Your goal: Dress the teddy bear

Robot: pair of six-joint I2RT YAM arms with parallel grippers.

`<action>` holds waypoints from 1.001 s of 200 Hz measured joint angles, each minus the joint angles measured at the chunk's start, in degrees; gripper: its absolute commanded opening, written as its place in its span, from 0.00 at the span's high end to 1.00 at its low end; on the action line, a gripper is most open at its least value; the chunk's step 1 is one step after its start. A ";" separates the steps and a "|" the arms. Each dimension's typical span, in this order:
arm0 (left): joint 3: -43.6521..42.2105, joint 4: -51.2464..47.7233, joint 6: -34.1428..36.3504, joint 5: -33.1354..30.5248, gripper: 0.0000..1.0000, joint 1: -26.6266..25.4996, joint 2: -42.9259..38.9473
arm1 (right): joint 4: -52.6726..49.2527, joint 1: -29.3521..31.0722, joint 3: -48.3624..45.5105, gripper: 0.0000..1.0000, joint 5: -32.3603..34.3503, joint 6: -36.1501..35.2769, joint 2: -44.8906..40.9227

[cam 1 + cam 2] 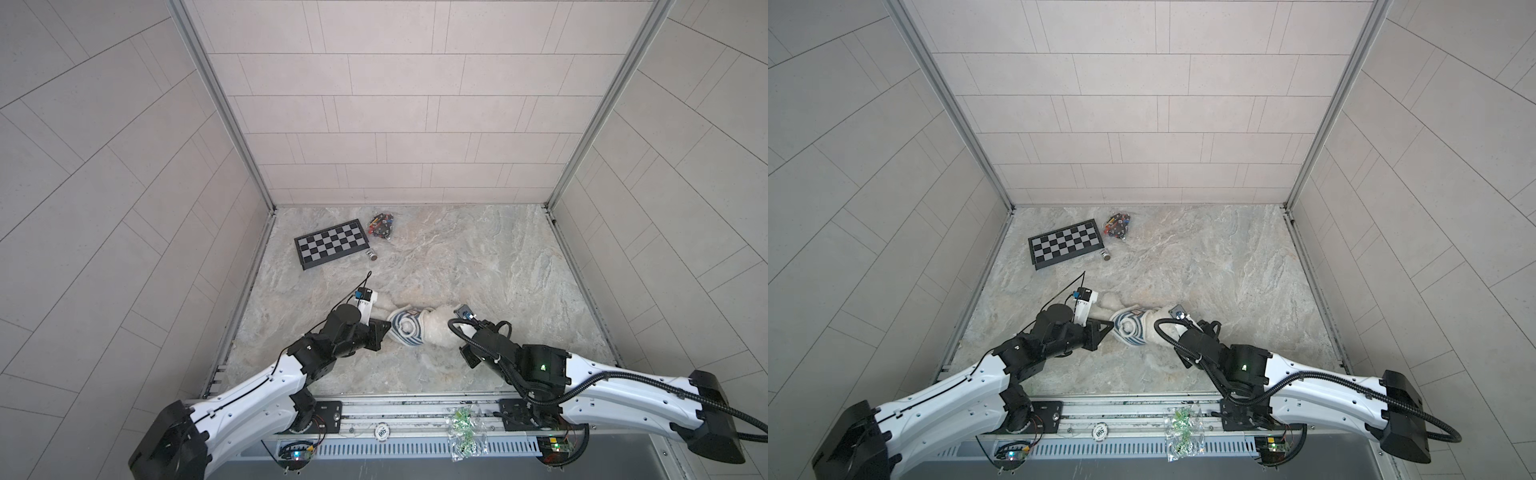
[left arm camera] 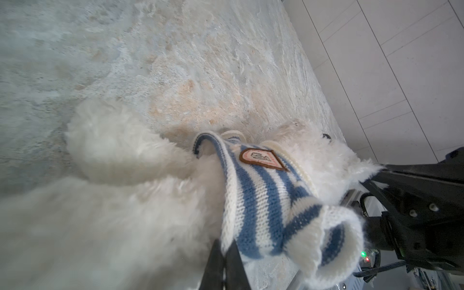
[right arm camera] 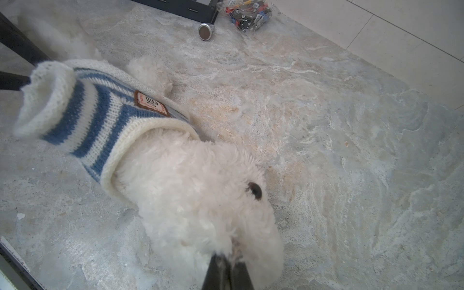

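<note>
You find the teddy bear point(image 1: 436, 332) lying on the marble table point(image 1: 498, 270), in the lower middle of both top views between the two arms. There its white fur is hard to separate from the pale stone, and the right arm's wrist camera covers part of its head. The striped shirt point(image 1: 406, 329), blue and white, wraps around the bear's middle and hides what is under it. In the left wrist view the fur at the lower left is only a blur, and the left gripper point(image 2: 224, 247) is cut off by the bottom edge. Its two dark fingers stand close together with the knitted edge of the shirt pinched between them. In the right wrist view you see only one dark eye point(image 3: 254, 190). The right gripper point(image 3: 227, 259), also cut off at the bottom edge, is closed into the fur of the bear's head. At the top edge of this view the chessboard point(image 1: 330, 243) shows only a black corner, beside a small metal cylinder point(image 3: 206, 31). The shirt has a brown-edged badge point(image 3: 150, 103); it carries dark marks, but I cannot read them. The round sticker point(image 1: 381, 432) on the front rail has characters too small to read with certainty.
</note>
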 measured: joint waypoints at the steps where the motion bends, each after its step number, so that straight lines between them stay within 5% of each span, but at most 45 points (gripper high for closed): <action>1: -0.07 -0.02 0.00 0.02 1.00 0.09 -0.11 | 0.00 -0.07 -0.02 1.00 -0.02 0.02 -0.04; 96: 1.09 -3.67 1.33 2.32 0.99 0.70 -2.97 | -1.03 -2.78 2.60 1.00 -5.60 -0.50 -0.81; 126: 4.98 -5.79 3.08 0.92 0.77 0.94 -2.64 | -1.60 -7.41 8.52 1.00 -11.69 0.00 1.66; 200: 9.42 -5.38 7.13 -1.36 0.35 1.68 0.57 | 1.97 -30.95 7.56 1.00 -35.56 1.25 6.69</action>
